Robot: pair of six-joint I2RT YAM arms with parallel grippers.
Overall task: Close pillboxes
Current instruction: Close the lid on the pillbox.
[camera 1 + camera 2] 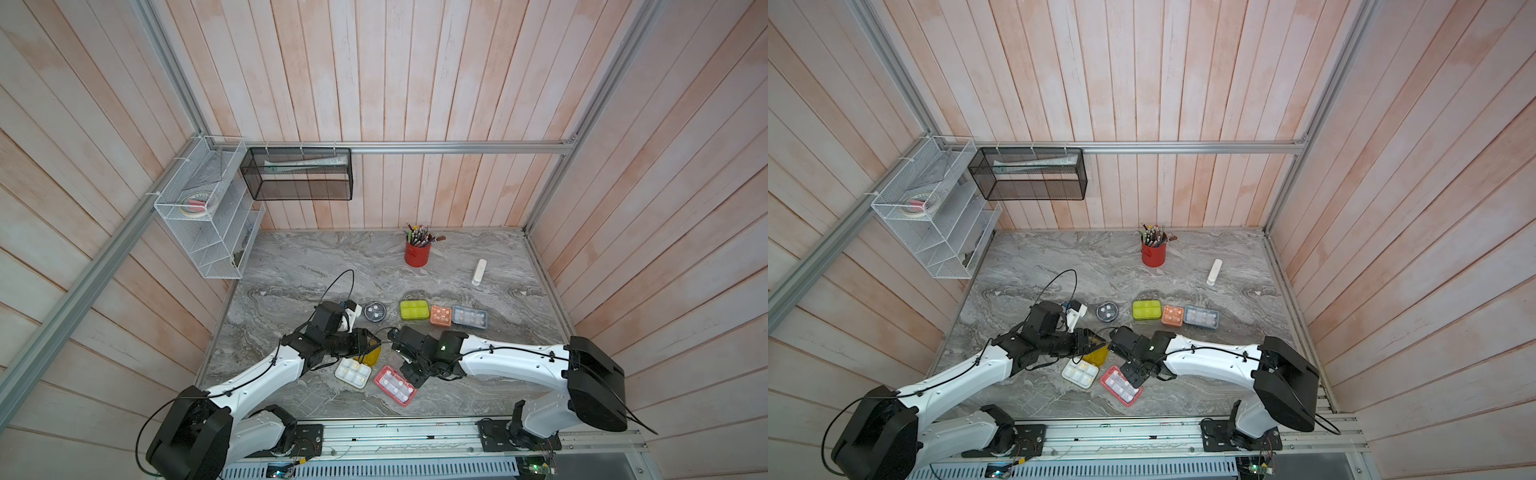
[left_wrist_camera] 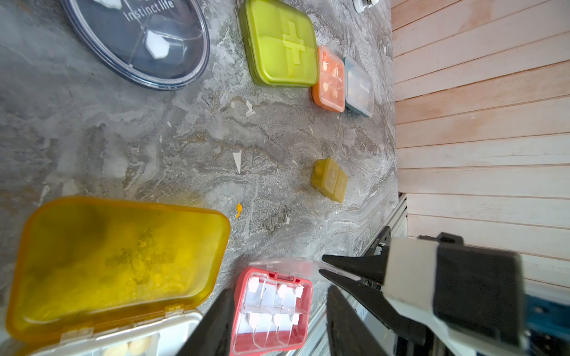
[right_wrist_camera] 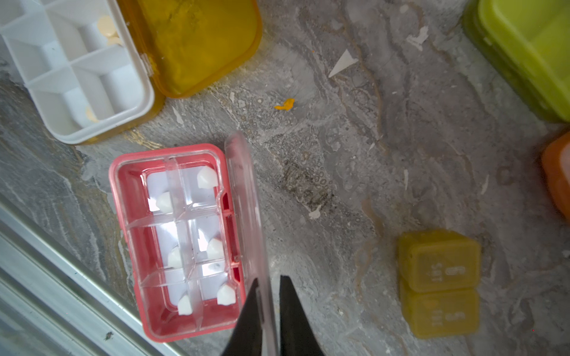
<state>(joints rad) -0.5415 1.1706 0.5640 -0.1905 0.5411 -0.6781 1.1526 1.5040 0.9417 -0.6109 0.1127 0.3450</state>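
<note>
The pink-red pillbox lies open near the table's front, with white pills in its compartments. Its clear lid stands up on edge. My right gripper is shut on that lid's free edge. The yellow pillbox lies open beside it, white tray and amber lid spread flat. My left gripper hangs open above them, holding nothing. Closed pillboxes sit farther back: round dark, lime, orange, light blue. A small olive one lies closed near the right arm.
A red cup of pencils and a slim white stick stand toward the back. A white wire rack and a black mesh basket hang on the walls. A metal rail runs along the table's front edge.
</note>
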